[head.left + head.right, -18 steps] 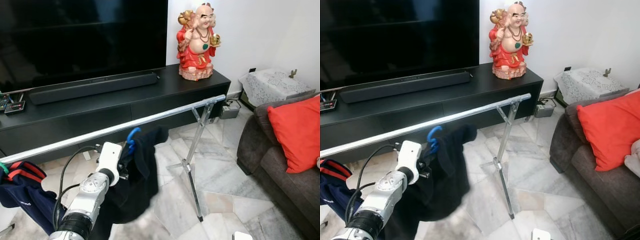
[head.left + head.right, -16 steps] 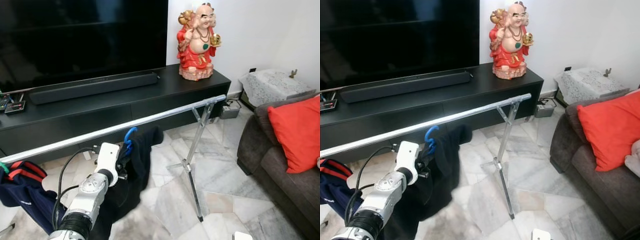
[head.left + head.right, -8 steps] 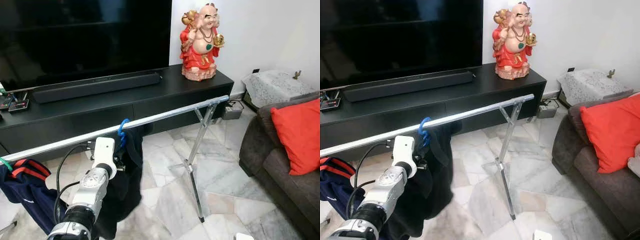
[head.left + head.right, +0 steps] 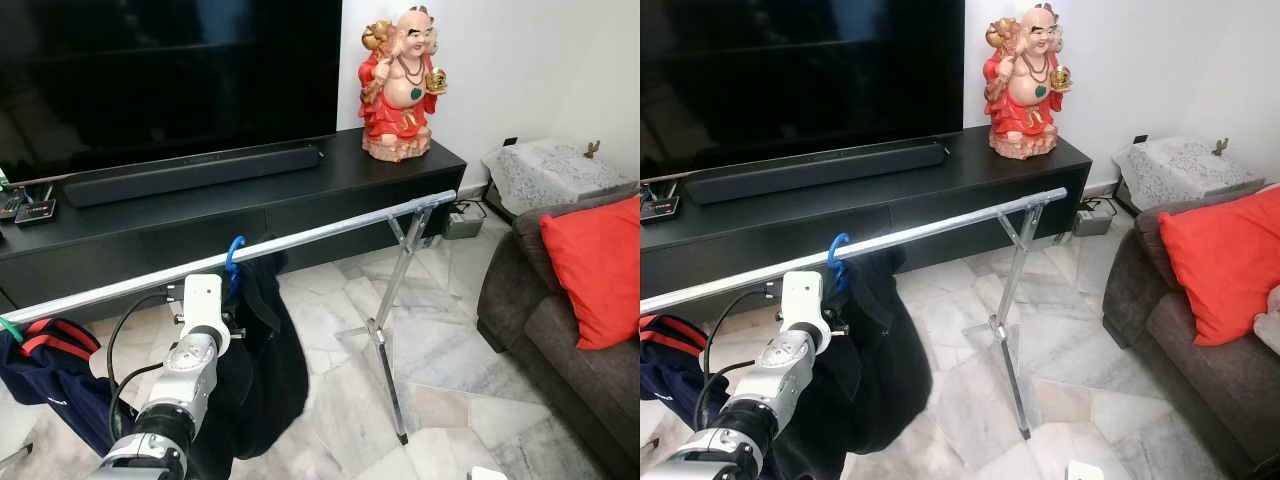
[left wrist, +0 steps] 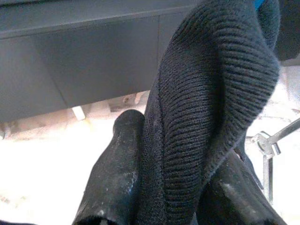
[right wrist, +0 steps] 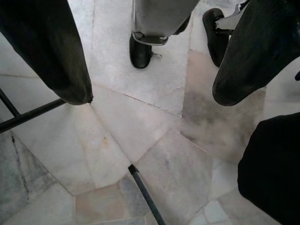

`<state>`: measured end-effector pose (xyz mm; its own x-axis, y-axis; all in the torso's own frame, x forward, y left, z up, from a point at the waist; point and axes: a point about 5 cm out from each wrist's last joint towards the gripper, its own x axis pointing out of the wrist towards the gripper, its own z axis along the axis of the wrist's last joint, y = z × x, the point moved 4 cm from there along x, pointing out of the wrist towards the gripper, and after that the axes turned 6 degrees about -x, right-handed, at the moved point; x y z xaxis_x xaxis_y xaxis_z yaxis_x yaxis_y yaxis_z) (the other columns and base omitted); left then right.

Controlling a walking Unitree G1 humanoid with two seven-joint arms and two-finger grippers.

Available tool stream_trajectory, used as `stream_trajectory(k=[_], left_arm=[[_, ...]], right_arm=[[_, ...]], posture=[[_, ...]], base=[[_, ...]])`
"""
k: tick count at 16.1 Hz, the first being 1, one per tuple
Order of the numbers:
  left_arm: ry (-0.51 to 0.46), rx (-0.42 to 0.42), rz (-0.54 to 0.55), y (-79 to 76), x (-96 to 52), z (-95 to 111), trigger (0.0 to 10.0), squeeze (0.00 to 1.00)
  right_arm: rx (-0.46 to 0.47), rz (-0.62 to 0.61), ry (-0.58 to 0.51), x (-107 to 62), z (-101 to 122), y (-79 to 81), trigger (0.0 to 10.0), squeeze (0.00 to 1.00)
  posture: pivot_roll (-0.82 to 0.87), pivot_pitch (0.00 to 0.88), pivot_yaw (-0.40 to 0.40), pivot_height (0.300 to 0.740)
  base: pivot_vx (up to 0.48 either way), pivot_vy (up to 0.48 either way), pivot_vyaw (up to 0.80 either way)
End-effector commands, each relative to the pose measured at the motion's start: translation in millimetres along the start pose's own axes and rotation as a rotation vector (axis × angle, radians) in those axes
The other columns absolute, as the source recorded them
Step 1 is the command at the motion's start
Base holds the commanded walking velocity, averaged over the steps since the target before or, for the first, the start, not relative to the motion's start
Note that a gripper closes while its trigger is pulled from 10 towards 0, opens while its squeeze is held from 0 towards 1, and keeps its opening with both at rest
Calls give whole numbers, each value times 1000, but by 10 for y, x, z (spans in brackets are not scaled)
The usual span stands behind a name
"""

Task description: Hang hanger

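Left end effector (image 5: 168,187) is seen raised just under the rail (image 4: 330,228), fingers pressed onto a fold of the black knit garment (image 4: 262,370); in the left wrist view both fingers (image 5: 115,183) are clamped on the ribbed fabric, so garment and hanger are carried together.

Blue hanger hook (image 4: 235,255) sits at the top of the garment, right at the rail and just above and beyond the left end effector. The hook is already over the rail, as seen from the head views.

Key relation: the rail's long axis runs from the robot's near left to far right, rising slightly toward the stand (image 4: 385,330). The hook plane is judged roughly crosswise to it, which is what seating calls for. The left arm is the nearer one by far.

Right end effector (image 6: 150,75) is hung idle, pointed at the marble floor (image 6: 154,154), fingers spread, nothing held.

A navy jacket (image 4: 50,375) is already hung on the rail further to the robot's left, well apart from the hook.

Judgement: near the end of the task; hook seating should be confirmed before the fabric is let go. Risk: garment slipping off if released early.
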<state>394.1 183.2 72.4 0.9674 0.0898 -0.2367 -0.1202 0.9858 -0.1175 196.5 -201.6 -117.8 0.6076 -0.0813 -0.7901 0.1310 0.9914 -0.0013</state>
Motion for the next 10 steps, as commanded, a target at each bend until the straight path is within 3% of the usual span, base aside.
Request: stream_trajectory(k=[1, 7, 10], left_arm=[[-26, -26, 20, 2, 43, 133, 10000, 0], [60, -5, 82, 74, 42, -15, 10000, 0], [82, -46, 103, 86, 39, -53, 10000, 0]], right_arm=[[6, 0, 15, -1, -30, 21, 10000, 0], [15, 1, 17, 0, -37, 46, 10000, 0], [18, 0, 17, -1, -36, 33, 10000, 0]], posture=[[33, 3, 13, 740], [35, 4, 21, 740], [34, 4, 21, 740]], base=[[0, 0, 0], [0, 0, 0], [0, 0, 0]])
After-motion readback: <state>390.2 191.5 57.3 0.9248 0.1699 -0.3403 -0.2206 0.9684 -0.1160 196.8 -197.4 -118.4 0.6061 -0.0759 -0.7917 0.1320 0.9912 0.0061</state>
